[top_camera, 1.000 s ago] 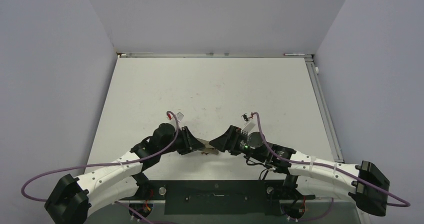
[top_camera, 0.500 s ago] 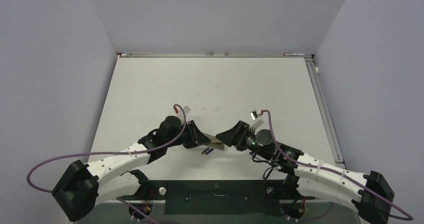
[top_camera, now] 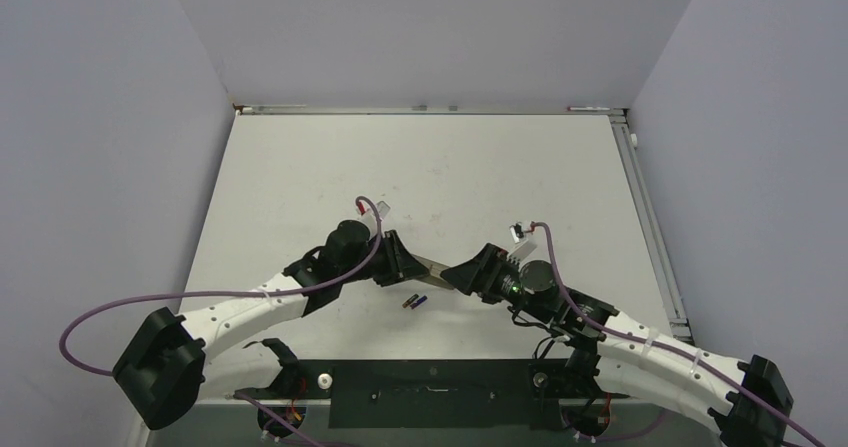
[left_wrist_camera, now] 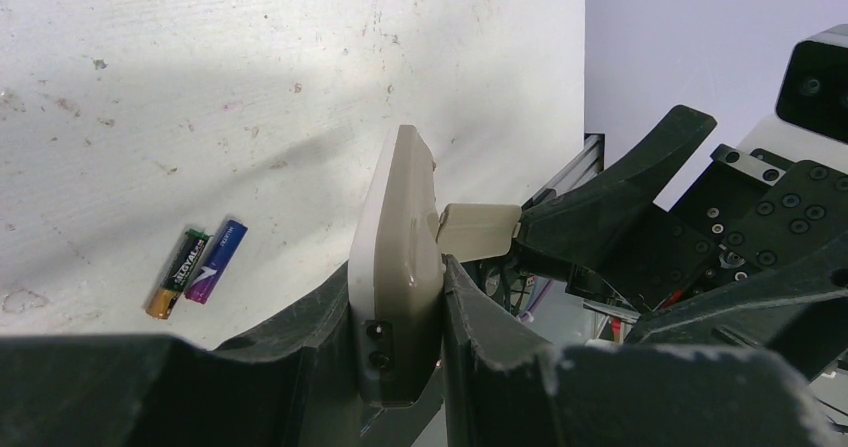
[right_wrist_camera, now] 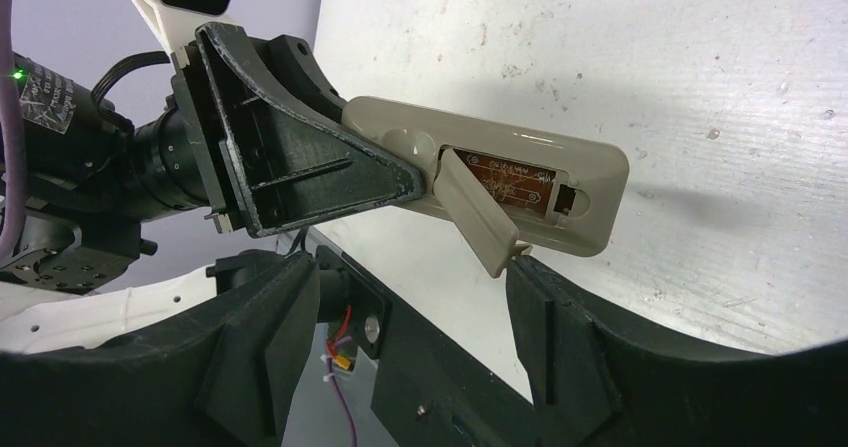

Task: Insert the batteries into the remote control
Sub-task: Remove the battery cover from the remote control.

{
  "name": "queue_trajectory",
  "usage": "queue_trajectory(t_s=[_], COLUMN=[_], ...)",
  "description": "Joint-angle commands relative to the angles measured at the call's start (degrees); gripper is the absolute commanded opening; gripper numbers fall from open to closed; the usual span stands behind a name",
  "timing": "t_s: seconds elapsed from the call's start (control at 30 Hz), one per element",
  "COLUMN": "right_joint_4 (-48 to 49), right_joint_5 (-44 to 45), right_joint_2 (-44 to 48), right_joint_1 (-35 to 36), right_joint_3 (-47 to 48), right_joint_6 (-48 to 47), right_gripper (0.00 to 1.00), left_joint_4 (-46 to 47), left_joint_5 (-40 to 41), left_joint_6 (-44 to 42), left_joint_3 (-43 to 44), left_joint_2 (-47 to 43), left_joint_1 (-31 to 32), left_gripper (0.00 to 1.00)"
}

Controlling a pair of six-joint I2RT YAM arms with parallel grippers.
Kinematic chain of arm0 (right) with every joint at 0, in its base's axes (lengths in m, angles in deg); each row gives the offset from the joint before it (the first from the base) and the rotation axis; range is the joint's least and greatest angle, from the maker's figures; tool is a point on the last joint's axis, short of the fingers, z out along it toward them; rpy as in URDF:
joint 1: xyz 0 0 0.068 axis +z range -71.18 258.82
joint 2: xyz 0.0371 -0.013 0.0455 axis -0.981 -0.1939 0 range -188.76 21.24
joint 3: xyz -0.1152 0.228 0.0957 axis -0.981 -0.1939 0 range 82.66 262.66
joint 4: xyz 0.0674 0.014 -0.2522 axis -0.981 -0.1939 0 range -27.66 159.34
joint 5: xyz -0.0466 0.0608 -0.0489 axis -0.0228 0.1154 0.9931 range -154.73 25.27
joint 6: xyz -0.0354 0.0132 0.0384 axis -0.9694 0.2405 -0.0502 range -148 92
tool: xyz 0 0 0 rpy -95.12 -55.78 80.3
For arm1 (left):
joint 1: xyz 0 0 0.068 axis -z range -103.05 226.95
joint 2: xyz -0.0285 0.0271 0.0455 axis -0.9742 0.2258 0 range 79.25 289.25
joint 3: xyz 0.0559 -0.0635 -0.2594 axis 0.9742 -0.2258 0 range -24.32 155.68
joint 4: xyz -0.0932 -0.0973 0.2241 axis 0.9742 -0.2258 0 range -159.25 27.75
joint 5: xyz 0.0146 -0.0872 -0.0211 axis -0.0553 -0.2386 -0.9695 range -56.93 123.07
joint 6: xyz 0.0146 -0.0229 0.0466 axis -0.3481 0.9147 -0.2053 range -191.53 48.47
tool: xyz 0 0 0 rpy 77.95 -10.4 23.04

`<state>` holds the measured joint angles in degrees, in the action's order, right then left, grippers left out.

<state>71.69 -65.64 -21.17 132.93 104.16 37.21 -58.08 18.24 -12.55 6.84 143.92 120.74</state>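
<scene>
My left gripper is shut on one end of the light-grey remote control and holds it above the table. In the left wrist view the remote stands edge-on between the jaws. In the right wrist view the remote's back faces the camera. Its small grey cover hangs open at an angle, baring a brown board in the recess. My right gripper is open, and one fingertip touches the cover's free edge. Two batteries lie side by side on the table below, also seen in the left wrist view.
The black mounting bar runs along the table's near edge between the arm bases. A metal rail lines the right edge. Purple cables loop from both wrists. Grey walls close in the table's sides and back.
Both grippers have moved away from the near edge, carrying the remote up with them. The two batteries, mostly hidden a second ago, now lie uncovered on the table.
</scene>
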Motion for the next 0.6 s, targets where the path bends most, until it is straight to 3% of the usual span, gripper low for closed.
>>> queue_trajectory(t_s=[0.0, 0.57], right_joint_4=[-0.46, -4.19], right_joint_5=[0.14, 0.73], right_joint_2=[1.93, 3.22], right_joint_1=[-0.56, -1.04], right_joint_3=[-0.4, -2.01], right_joint_6=[-0.69, -0.83], right_gripper=[0.67, 0.67], left_joint_4=[2.29, -2.6], left_joint_5=[0.52, 5.0], left_joint_6=[-2.2, -6.43], left_joint_3=[3.41, 4.61], left_joint_2=[0.44, 1.01], left_joint_1=[0.46, 0.44], left_gripper=[0.0, 0.0])
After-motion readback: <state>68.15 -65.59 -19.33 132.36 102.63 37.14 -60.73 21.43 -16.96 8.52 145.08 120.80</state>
